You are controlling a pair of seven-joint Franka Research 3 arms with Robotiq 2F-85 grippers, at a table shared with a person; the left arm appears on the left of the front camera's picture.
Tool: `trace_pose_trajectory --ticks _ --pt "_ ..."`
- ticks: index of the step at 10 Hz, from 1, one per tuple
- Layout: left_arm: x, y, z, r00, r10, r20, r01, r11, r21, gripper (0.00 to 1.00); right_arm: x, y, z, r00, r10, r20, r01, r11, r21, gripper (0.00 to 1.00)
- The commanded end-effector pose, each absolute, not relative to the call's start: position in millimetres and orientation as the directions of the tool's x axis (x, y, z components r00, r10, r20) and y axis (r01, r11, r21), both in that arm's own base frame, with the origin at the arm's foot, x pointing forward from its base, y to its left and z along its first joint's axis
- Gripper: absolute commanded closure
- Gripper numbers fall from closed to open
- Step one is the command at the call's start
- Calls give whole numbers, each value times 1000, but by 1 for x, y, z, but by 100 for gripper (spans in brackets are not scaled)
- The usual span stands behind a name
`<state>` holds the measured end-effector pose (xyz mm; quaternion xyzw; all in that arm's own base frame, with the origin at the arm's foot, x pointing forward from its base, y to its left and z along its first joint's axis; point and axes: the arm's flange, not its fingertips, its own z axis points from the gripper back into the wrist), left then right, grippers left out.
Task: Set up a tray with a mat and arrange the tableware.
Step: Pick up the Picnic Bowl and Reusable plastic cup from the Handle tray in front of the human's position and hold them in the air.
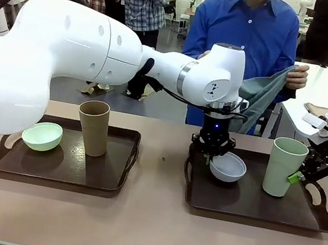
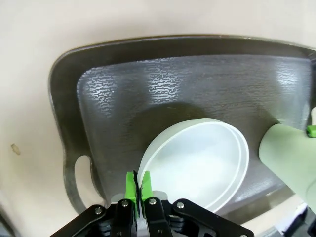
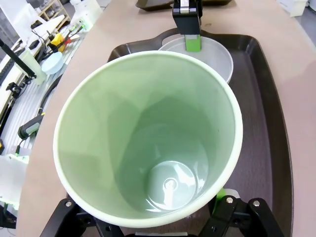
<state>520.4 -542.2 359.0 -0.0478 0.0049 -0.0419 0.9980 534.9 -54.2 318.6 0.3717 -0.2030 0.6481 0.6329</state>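
Two grips: left hand (image 2: 138,180) pinches the rim of the grey-blue bowl (image 2: 197,158), right hand (image 1: 297,178) clasps the green cup (image 1: 283,166).

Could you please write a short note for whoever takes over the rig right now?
Left gripper: fingers shut on the rim of the grey-blue bowl, which is tilted over the right tray.
Right gripper: fingers closed around the pale green cup on the same tray.
Left tray holds the mint green bowl and the tan cup.
The person's hand at the far side holds a grey-green cloth, probably the mat.
Done: no mat laid; both trays hold tableware.
Left: lay the mat, then arrange the tableware on it.
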Motion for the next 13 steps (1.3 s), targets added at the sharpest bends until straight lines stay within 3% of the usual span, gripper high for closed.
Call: trace_pose_trajectory --ticks 1,7,11,13 --pt "514 -533 382 995 -93 -43 89 992 -88 100 511 -54 347 53 679 733 -980 -105 168 58" --pt "447 -517 505 982 -126 141 156 960 -230 100 438 -68 463 -78 677 732 -996 -92 -21 58" --pt "433 -503 534 980 -87 179 129 964 -234 100 403 -67 520 -163 662 732 -987 -107 -124 58" --pt "445 -502 546 983 -43 178 87 964 -250 100 412 -68 538 -163 687 708 -986 -98 -131 58"
